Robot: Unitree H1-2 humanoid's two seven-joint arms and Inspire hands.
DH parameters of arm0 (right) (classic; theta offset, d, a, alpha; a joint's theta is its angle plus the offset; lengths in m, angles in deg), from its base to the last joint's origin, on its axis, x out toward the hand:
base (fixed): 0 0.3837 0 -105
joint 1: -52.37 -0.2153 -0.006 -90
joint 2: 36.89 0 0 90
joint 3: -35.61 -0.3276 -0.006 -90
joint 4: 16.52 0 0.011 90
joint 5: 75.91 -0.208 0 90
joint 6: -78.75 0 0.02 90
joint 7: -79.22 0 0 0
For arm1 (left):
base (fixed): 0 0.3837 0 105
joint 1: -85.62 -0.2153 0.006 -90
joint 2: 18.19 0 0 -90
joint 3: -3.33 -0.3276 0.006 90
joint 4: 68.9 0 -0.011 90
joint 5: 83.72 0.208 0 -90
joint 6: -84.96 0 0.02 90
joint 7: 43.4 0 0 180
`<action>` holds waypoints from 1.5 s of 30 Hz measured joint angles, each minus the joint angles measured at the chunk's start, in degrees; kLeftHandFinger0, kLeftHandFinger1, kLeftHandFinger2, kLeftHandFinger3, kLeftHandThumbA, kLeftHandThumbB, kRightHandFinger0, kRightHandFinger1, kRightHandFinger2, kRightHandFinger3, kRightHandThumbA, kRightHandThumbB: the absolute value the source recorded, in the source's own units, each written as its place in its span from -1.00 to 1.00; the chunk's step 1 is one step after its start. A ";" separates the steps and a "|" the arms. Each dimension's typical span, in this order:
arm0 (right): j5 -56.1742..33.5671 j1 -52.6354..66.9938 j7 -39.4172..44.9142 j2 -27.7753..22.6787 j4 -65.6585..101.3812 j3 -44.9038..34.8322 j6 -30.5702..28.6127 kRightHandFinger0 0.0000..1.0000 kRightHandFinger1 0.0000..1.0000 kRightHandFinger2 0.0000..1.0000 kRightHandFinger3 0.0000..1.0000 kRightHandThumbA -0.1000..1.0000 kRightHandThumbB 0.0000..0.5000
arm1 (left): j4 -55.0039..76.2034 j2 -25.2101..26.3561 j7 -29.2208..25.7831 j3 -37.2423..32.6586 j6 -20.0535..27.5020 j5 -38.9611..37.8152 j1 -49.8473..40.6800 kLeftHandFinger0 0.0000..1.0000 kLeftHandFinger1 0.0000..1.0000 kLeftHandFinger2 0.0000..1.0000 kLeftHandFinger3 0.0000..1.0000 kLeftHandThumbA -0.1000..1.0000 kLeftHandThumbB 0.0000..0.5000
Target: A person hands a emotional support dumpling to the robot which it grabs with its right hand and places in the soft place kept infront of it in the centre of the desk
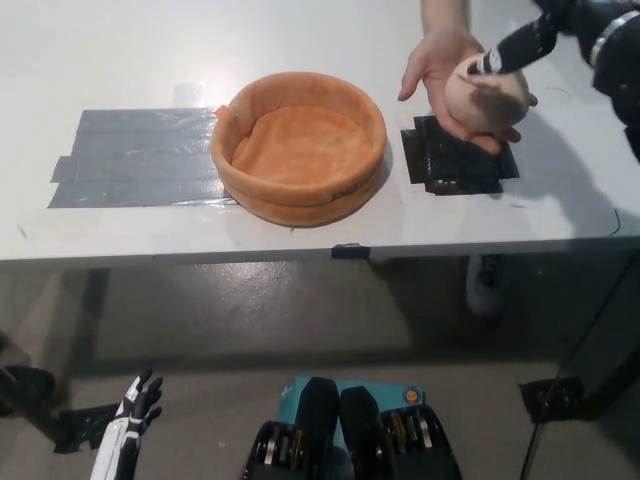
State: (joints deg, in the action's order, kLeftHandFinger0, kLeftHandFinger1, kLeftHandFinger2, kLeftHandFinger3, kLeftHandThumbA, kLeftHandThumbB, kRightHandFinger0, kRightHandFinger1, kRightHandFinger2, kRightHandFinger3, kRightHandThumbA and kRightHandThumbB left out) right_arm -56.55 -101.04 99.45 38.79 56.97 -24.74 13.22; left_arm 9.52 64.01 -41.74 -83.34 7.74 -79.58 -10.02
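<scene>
Dumpling (pixel 486 97): lying in a person's palm (pixel 440 68), right of the bowl (pixel 300 146), above black tape (pixel 458 157).
Right hand (pixel 520 45): reaching in from upper right, fingertips touching the dumpling's top; not grasping it.
Left hand (pixel 128 425): hanging low, left of the bowl, below the desk (pixel 120 50), fingers spread, holding nothing.

I have only one view, from the camera on my head, looking steeply down over the near edge of the white desk (pixel 300 30) to the grey floor (pixel 250 320) below it. It sits high enough to take in most of the desk's width, with the orange soft bowl (pixel 300 145) just left of centre. My left is picture left. The desk fills the upper half, the floor the lower half.
</scene>
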 measured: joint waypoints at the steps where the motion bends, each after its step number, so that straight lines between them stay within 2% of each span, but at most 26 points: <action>1: 0.43 -0.17 0.94 0.60 -1.50 0.17 0.32 1.00 1.00 1.00 1.00 1.00 0.80 | 0.16 0.01 0.00 0.00 -0.01 0.01 -0.17 1.00 1.00 1.00 1.00 1.00 0.55; 6: 0.71 -1.97 4.03 3.07 -8.99 0.41 1.21 1.00 1.00 1.00 1.00 1.00 0.47 | 1.26 0.04 0.00 -0.01 -0.47 0.06 0.00 1.00 1.00 1.00 1.00 1.00 0.55; 9: 0.74 -3.19 5.73 3.93 -12.24 0.46 1.46 1.00 1.00 1.00 1.00 1.00 0.60 | 1.55 0.04 0.00 0.00 -0.64 0.06 0.18 1.00 1.00 1.00 1.00 1.00 0.58; 12: 0.97 -4.12 7.34 4.13 -14.57 1.02 1.35 1.00 1.00 1.00 1.00 1.00 0.48 | 1.55 0.04 0.00 0.01 -0.71 0.05 0.36 1.00 1.00 1.00 1.00 1.00 0.57; 19: 2.58 -4.40 9.07 4.13 -17.95 1.97 0.95 1.00 1.00 1.00 1.00 1.00 0.84 | 1.57 0.12 0.01 0.02 -0.96 0.04 0.71 1.00 1.00 1.00 1.00 1.00 0.59; 20: 2.85 -4.40 9.15 4.13 -18.23 1.99 0.99 1.00 1.00 1.00 1.00 1.00 0.83 | 1.57 0.13 0.01 0.02 -1.00 0.04 0.79 1.00 1.00 1.00 1.00 1.00 0.59; 22: 3.21 -4.41 9.36 4.13 -18.94 2.00 1.14 1.00 1.00 1.00 1.00 1.00 0.71 | 1.58 0.15 0.01 0.02 -1.00 0.04 0.97 1.00 1.00 1.00 1.00 1.00 0.62; 24: 3.41 -4.41 9.64 4.14 -19.59 1.98 1.14 1.00 1.00 1.00 1.00 1.00 0.33 | 1.57 0.20 0.01 0.02 -1.00 0.04 1.07 1.00 1.00 1.00 1.00 1.00 0.67; 27: 3.17 -4.34 10.45 4.14 -19.98 1.31 1.08 1.00 1.00 1.00 1.00 1.00 0.21 | 1.57 0.25 0.01 0.03 -1.00 0.04 1.30 1.00 1.00 1.00 1.00 1.00 0.74; 28: 3.17 -4.34 10.86 4.13 -19.95 1.25 1.08 1.00 1.00 1.00 1.00 0.87 0.20 | 1.57 0.25 0.01 0.02 -1.00 0.04 1.36 1.00 1.00 1.00 1.00 1.00 0.74; 29: 3.17 -4.34 10.86 4.13 -19.95 1.25 1.08 0.59 0.74 1.00 1.00 0.50 0.25 | 1.57 0.25 0.01 0.02 -1.00 0.04 1.36 1.00 1.00 1.00 1.00 1.00 0.75; 30: 3.17 -4.32 11.37 4.13 -19.91 1.10 1.14 -0.56 -0.38 0.09 1.00 -0.16 0.19 | 1.56 0.25 0.01 0.01 -1.00 0.06 1.47 1.00 1.00 1.00 1.00 1.00 0.75; 31: 3.19 -4.33 11.48 4.16 -20.05 0.97 1.18 -0.80 -0.40 0.00 1.00 -0.48 0.12 | 1.56 0.25 0.01 0.01 -1.00 0.06 1.50 1.00 1.00 1.00 1.00 1.00 0.76; 32: 3.21 -4.37 11.53 4.20 -20.25 0.96 1.21 0.01 0.83 0.93 0.78 -0.72 0.19 | 1.56 0.26 0.01 0.02 -1.00 0.06 1.51 1.00 1.00 1.00 1.00 1.00 0.76; 33: 3.34 -4.61 11.63 4.35 -21.32 1.05 1.27 0.64 1.00 1.00 0.67 -0.92 0.23 | 1.55 0.30 0.01 0.02 -1.00 0.06 1.53 1.00 1.00 1.00 1.00 1.00 0.76; 34: 3.87 -4.77 11.63 4.45 -22.34 1.43 1.18 1.00 1.00 1.00 0.41 -1.00 0.19 | 1.55 0.34 0.01 0.02 -1.00 0.05 1.56 1.00 1.00 1.00 1.00 1.00 0.79; 35: 4.38 -4.81 11.57 4.46 -22.68 1.90 1.07 1.00 1.00 0.90 0.33 -1.00 0.10 | 1.55 0.35 0.01 0.03 -1.00 0.04 1.58 1.00 1.00 1.00 1.00 1.00 0.82; 36: 4.80 -4.78 11.54 4.46 -22.68 2.38 0.98 0.57 0.63 0.54 0.33 -1.00 0.08 | 1.53 0.36 0.01 0.04 -1.00 0.03 1.60 1.00 1.00 1.00 1.00 1.00 0.85; 37: 5.26 -4.66 11.53 4.46 -22.49 2.78 0.87 -0.17 0.09 0.18 0.32 -1.00 0.04 | 1.49 0.36 0.02 0.03 -1.00 0.03 1.65 1.00 1.00 1.00 1.00 1.00 0.89; 38: 5.66 -4.53 11.47 4.46 -22.33 2.99 0.82 -0.42 -0.10 0.02 0.31 -1.00 -0.05 | 1.49 0.36 0.02 0.02 -1.00 0.03 1.71 1.00 1.00 1.00 1.00 1.00 0.89; 39: 6.06 -4.42 11.40 4.46 -22.15 3.05 0.81 -0.55 -0.06 0.00 0.28 -1.00 -0.13 | 1.49 0.37 0.02 0.02 -1.01 0.03 1.75 1.00 1.00 1.00 1.00 1.00 0.89; 41: 6.72 -4.24 11.31 4.46 -21.70 3.06 0.80 -0.49 0.17 0.18 0.30 -1.00 -0.14 | 1.49 0.40 0.02 0.02 -1.01 0.03 1.85 1.00 1.00 1.00 1.00 1.00 0.90; 42: 6.98 -4.16 11.17 4.46 -21.60 3.05 0.75 -0.51 0.32 0.35 0.06 -1.00 -0.19 | 1.50 0.43 0.03 0.02 -1.01 0.03 1.96 1.00 1.00 1.00 1.00 1.00 0.93; 43: 7.28 -4.09 10.97 4.46 -21.60 3.03 0.66 -0.51 0.40 0.49 0.08 -1.00 -0.23 | 1.50 0.46 0.02 0.02 -1.01 0.03 2.08 1.00 1.00 1.00 1.00 1.00 0.96; 44: 7.49 -4.04 10.84 4.46 -21.59 2.96 0.63 -0.31 0.68 0.75 0.09 -1.00 -0.22 | 1.50 0.51 0.03 0.03 -1.01 0.03 2.19 1.00 1.00 1.00 1.00 1.00 0.98; 45: 7.66 -3.94 10.79 4.46 -21.42 2.80 0.65 -0.28 0.72 0.82 0.00 -1.00 -0.22 | 1.50 0.54 0.03 0.02 -1.01 0.01 2.26 1.00 1.00 1.00 1.00 1.00 1.00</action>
State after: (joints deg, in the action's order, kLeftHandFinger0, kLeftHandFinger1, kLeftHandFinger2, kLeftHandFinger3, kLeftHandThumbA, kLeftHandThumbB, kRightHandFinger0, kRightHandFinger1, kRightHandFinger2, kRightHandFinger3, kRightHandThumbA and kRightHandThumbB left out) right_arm -48.89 -104.98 110.23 43.24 35.55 -21.94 13.87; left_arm 11.02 64.55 -41.71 -83.31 6.74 -79.56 -7.77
